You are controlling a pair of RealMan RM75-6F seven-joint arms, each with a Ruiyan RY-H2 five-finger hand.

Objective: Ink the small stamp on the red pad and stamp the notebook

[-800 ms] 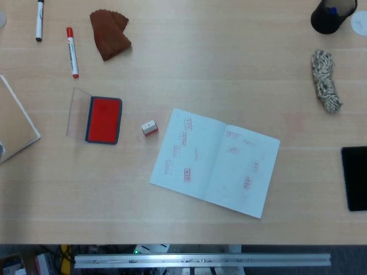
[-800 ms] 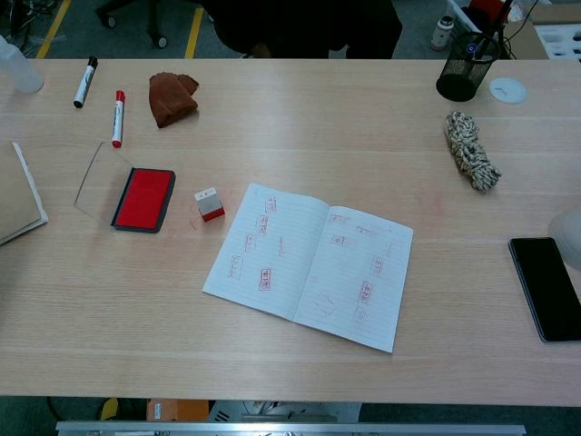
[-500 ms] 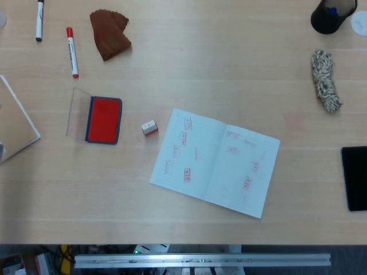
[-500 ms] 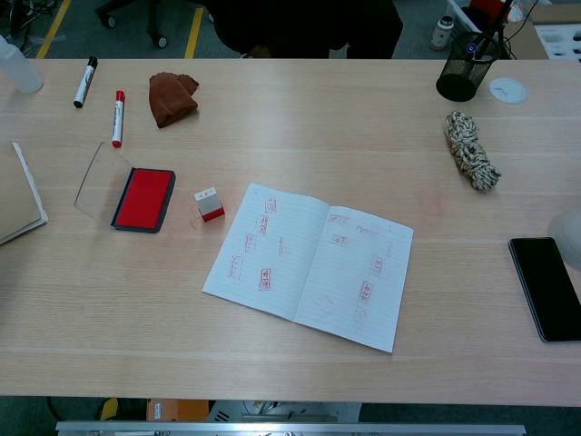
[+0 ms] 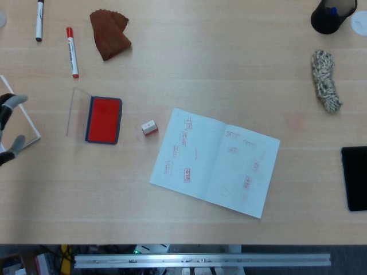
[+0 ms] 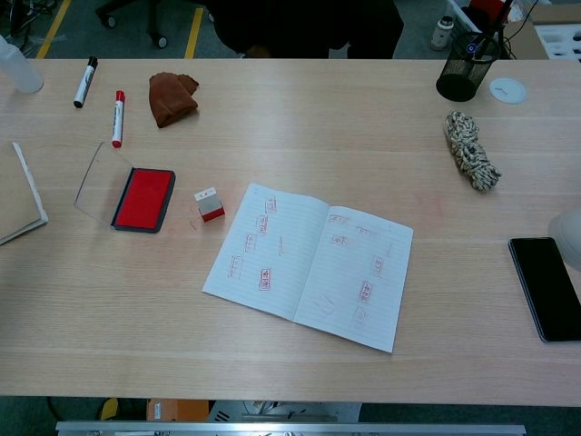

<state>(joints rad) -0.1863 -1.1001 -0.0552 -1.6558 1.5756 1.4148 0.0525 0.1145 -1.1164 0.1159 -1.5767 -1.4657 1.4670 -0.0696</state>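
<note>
While the small stamp (image 5: 149,128) sat upright on the tabletop (image 5: 229,63), untouched, it was parked right between the red pad (image 5: 104,119) and the open notebook (image 5: 215,161), just off the notebook's left edge. That pad lay open, its clear lid (image 5: 78,112) folded out to the left. Red impressions already dotted both pages of the notebook.

At the far left edge of the head view, the left hand (image 5: 8,130) was poking in, fingers spread apart and holding nothing, over a tan book (image 6: 18,193) that lay there, well apart from the stamp. No right hand showed in either view.

Further out, a red marker (image 5: 71,52) and a black marker (image 5: 39,19) lay at the back left beside a crumpled brown cloth (image 5: 109,33). Over on the right sat a coiled rope bundle (image 5: 325,81), a black pen cup (image 6: 464,73) and a dark phone (image 6: 546,288).
</note>
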